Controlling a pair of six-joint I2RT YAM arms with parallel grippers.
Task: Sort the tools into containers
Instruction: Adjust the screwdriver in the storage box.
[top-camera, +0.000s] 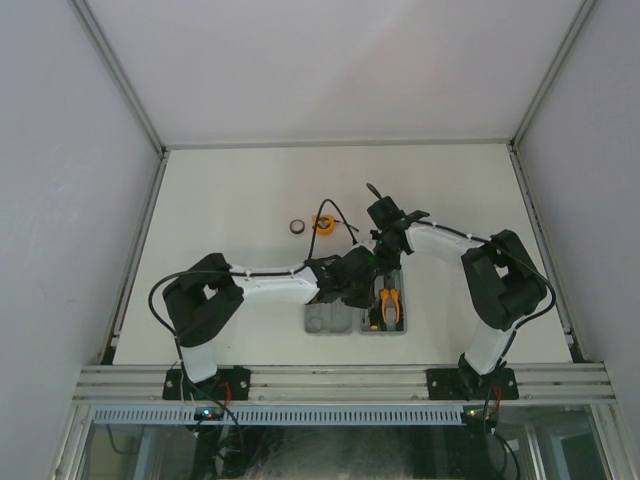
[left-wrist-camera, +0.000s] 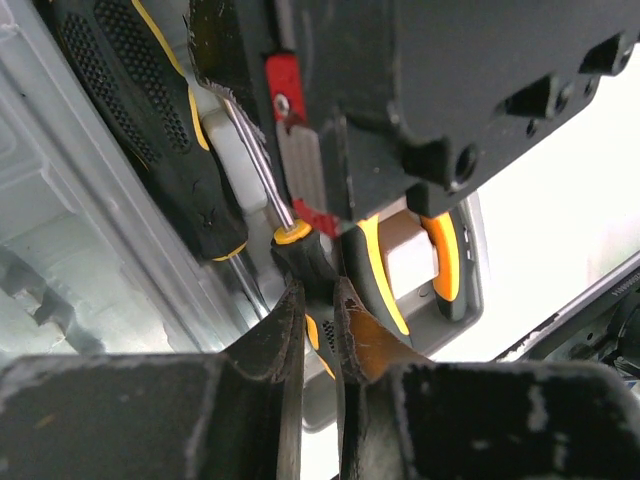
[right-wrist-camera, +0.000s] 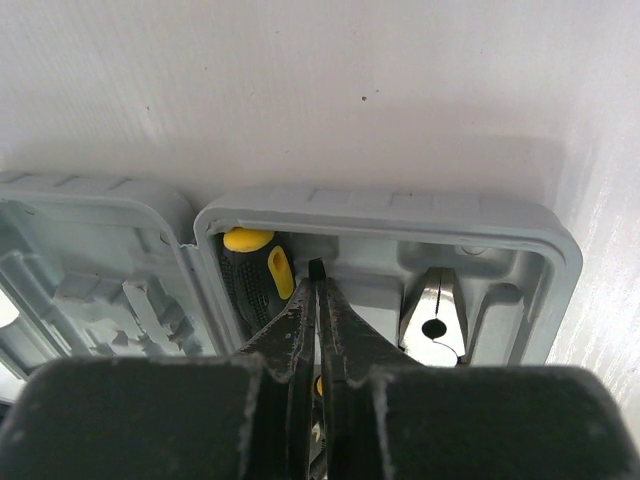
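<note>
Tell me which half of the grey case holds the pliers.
The right half in the top view: the orange-handled pliers lie in it. The left half shows only bare moulded recesses in its visible part.

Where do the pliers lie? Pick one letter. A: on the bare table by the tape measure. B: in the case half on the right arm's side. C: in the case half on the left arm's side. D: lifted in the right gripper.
B: the top view shows the pliers seated in the right-hand half of the case.
</note>
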